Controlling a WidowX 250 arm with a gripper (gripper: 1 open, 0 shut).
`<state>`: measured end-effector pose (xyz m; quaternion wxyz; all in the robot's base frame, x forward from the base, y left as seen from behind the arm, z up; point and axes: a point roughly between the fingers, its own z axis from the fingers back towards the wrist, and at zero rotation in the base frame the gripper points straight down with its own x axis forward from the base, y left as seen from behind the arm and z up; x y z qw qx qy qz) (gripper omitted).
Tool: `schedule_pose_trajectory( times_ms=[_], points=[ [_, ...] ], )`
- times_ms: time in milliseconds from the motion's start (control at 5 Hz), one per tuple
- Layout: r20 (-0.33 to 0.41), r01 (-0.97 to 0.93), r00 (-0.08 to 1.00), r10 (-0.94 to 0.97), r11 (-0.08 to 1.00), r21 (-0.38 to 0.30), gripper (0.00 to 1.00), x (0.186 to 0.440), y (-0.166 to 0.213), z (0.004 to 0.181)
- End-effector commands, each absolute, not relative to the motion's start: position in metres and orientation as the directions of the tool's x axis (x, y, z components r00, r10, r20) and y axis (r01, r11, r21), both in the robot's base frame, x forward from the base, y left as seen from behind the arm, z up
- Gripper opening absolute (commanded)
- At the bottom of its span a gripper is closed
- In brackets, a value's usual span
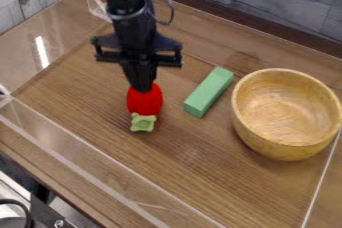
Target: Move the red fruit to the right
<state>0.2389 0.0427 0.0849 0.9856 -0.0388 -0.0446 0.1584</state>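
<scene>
As far as I can see, the jaws are pinched shut just above the strawberry (144,100), its leafy end down on the worktop (74,92), left of the green block (207,91) and bowl (283,148).

Fingers (140,79) pinched shut just above red fruit (144,100), left of green block (207,91)

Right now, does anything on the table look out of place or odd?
Nothing spilled or damaged. The fruit lies with its green cap toward the camera, under the shut tool; it is not gripped. Block and bowl look fine.
</scene>
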Motion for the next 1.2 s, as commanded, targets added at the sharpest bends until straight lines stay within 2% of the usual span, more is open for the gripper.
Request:
schedule_pose_trajectory(
  times_ms=[0,400,600,800,1000],
  points=[
    [0.150,-0.234,0.957,0.250,0.965,-0.115,0.00,0.251,0.027,0.117],
    [0.161,-0.127,0.976,0.147,0.984,-0.128,0.00,0.248,-0.006,0.134],
    [0.157,-0.118,0.978,0.136,0.986,-0.121,0.00,0.241,-0.003,0.132],
    [0.149,-0.115,0.980,0.131,0.987,-0.111,1.00,0.235,0.001,0.129],
    [0.147,-0.105,0.982,0.120,0.989,-0.106,0.00,0.230,-0.001,0.129]
  ],
)
